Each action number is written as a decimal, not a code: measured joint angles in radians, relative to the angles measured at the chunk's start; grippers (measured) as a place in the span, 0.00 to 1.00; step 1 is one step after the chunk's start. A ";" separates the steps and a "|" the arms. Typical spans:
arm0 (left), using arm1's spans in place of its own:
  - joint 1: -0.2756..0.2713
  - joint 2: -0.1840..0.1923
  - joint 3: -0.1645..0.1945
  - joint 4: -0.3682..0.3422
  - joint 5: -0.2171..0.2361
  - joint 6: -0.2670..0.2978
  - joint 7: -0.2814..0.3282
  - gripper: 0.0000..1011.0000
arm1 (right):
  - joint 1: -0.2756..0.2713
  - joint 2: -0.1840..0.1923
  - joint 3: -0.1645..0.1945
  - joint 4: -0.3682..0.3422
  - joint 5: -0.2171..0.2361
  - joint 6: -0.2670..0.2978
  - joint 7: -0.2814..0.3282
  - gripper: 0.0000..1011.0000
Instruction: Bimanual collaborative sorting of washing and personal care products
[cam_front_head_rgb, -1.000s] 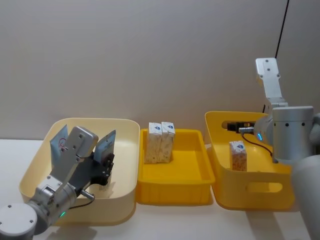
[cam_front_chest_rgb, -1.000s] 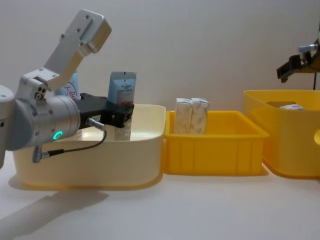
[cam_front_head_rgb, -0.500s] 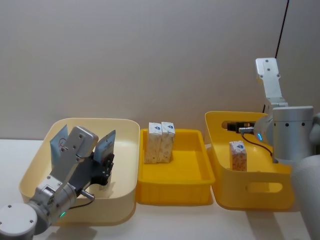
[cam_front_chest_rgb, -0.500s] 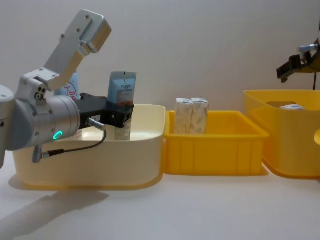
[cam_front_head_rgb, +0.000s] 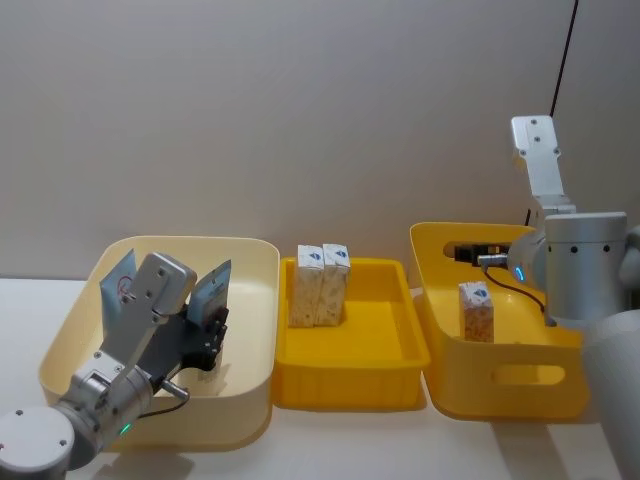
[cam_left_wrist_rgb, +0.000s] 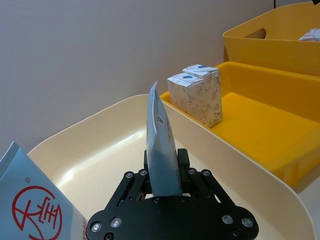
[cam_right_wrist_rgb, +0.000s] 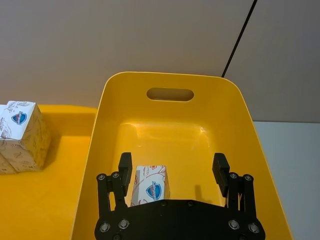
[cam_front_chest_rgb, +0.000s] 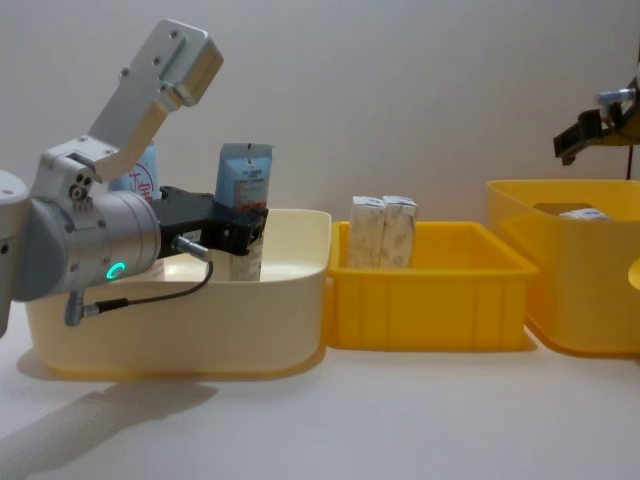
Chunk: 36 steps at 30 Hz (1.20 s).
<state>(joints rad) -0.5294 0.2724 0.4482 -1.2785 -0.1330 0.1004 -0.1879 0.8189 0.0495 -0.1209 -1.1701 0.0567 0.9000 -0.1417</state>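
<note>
Nothing has moved since the earlier frames; both arms are keeping their places. The left gripper (cam_left_wrist_rgb: 162, 172) is holding a squeeze tube (cam_left_wrist_rgb: 160, 135) upright, with its jaws closed on the tube's lower part. It is inside the cream bin (cam_front_head_rgb: 255, 300), at about 8 o'clock in the head view, and a second tube (cam_front_head_rgb: 117, 283) is leaning behind it. The right gripper (cam_right_wrist_rgb: 172, 170) is hanging with its jaws wide apart over a carton (cam_right_wrist_rgb: 150, 187) in the yellow bin (cam_right_wrist_rgb: 235, 125) at 4 o'clock. Two more cartons (cam_front_head_rgb: 322, 284) are standing in the middle tray (cam_front_head_rgb: 390, 350) at 6 o'clock. The tube is probably light, soft and a little slippery, so I would be gripping it across the flat faces, low down where it is fuller, and not too hard.
</note>
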 joint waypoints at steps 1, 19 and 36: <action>0.000 0.000 0.000 0.000 0.000 0.000 0.000 0.26 | 0.000 0.000 0.000 0.000 0.000 0.000 0.000 0.99; 0.001 -0.003 -0.005 -0.003 -0.001 0.000 -0.001 0.26 | 0.000 0.000 0.000 0.000 0.000 0.000 0.000 0.99; 0.004 -0.007 -0.042 -0.098 0.025 -0.017 0.052 0.26 | 0.000 0.000 0.000 0.000 0.000 0.000 0.000 0.99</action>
<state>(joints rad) -0.5257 0.2653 0.4064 -1.3767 -0.1081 0.0832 -0.1364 0.8189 0.0496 -0.1208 -1.1701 0.0567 0.9000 -0.1417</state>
